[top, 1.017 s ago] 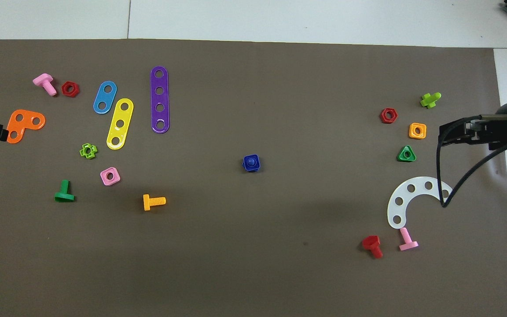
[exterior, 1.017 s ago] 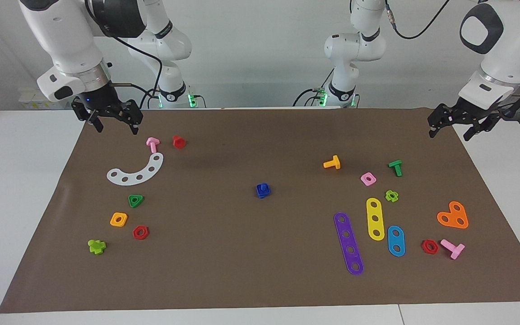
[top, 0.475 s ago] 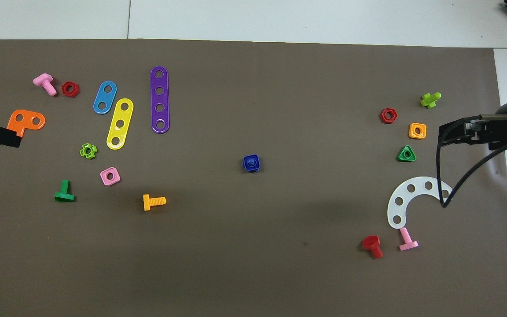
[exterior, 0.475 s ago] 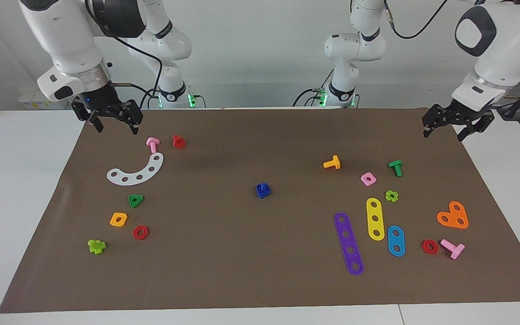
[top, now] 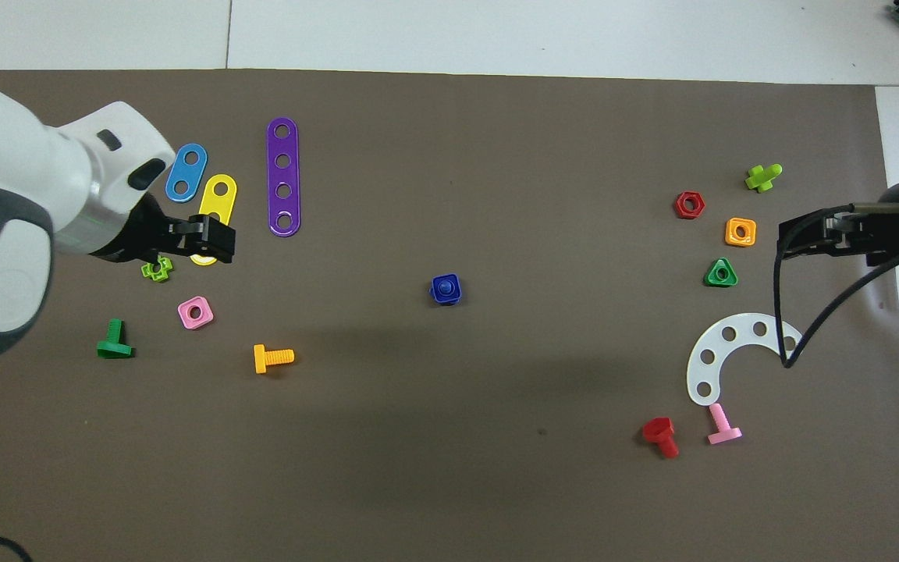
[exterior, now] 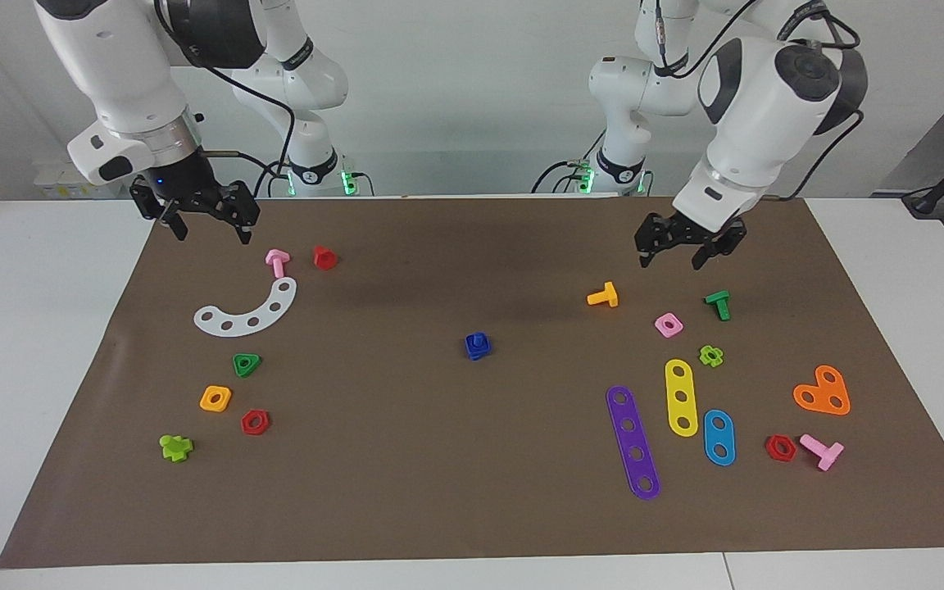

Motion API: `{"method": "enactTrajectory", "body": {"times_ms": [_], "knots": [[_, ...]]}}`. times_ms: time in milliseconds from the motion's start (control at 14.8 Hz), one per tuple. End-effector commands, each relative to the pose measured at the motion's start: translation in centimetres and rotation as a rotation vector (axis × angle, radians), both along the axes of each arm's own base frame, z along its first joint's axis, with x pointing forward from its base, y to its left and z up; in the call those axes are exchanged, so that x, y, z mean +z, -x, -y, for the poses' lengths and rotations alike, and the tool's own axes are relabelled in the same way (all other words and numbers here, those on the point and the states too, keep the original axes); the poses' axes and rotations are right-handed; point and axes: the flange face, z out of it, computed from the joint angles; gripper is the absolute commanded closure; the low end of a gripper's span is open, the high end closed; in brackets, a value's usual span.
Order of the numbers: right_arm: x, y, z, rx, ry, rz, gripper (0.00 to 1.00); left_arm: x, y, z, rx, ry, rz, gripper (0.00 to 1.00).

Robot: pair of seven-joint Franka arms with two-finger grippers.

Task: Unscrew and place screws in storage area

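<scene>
Your left gripper hangs with its fingers spread and empty over the brown paper mat, above the yellow strip and lime-green nut. The dark-blue bolt sits mid-mat, well apart. Your right gripper waits, fingers spread, over the mat's corner.

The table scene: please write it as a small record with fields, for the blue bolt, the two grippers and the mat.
blue bolt: stands in a blue square nut at the mat's middle, untouched
left gripper: open, in the air over the mat near the yellow strip and lime-green nut
right gripper: open, waiting over the mat's corner near the green triangle nut
brown mat: bare stretch nearest the camera in the facing view
</scene>
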Motion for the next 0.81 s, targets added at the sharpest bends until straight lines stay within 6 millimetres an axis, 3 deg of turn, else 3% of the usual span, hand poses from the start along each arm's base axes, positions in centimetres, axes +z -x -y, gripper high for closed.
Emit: {"method": "enactTrajectory", "body": {"times_ms": [0, 271, 407, 542, 746], "knots": [[0.2, 0.6, 0.1, -0.011, 0.001, -0.003, 0.0, -3.3, -0.9, 5.9, 0.13, 0.059, 0.022, 0.08], [0.2, 0.6, 0.1, -0.011, 0.001, -0.003, 0.0, -6.1, -0.6, 12.9, 0.234, 0.171, 0.03, 0.1], [0.2, 0.6, 0.2, -0.013, 0.001, -0.003, 0.0, -9.5, 0.0, 18.0, 0.262, 0.17, 0.052, 0.11], [0.2, 0.6, 0.2, -0.013, 0.001, -0.003, 0.0, -13.4, 0.4, 21.5, 0.24, 0.145, 0.069, 0.12], [0.2, 0.6, 0.1, -0.011, 0.001, -0.003, 0.0, -16.6, 0.7, 23.3, 0.215, 0.12, 0.085, 0.14]]}}
